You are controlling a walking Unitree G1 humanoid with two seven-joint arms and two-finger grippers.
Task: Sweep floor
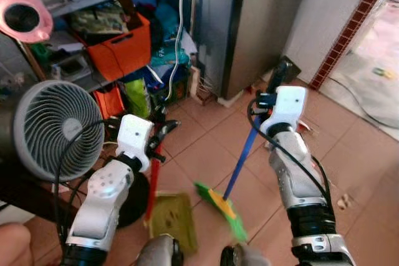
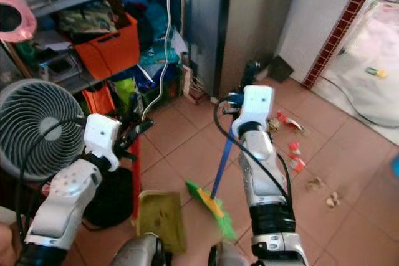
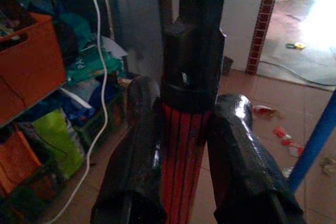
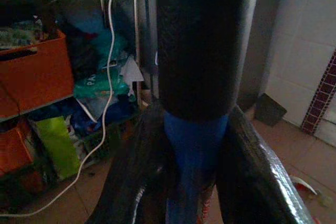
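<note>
Blue-handled broom (image 2: 222, 165) is being clamped by the right gripper (image 4: 195, 145), the left gripper (image 3: 184, 145) pinching the red-handled dustpan (image 1: 173, 219). Red litter (image 2: 292, 147) is lying at two o'clock, probably needing sweeping panward.

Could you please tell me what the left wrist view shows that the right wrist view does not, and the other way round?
Left wrist view alone: the left gripper shut on the red dustpan handle, a slice of the blue broom handle, red scraps on the tiles and a bright doorway. Right wrist view alone: the right gripper shut on the broom handle just below its black grip, and a white tiled wall. Both share the orange crate, the white cable, the cluttered shelves and the brown tiled floor.
</note>
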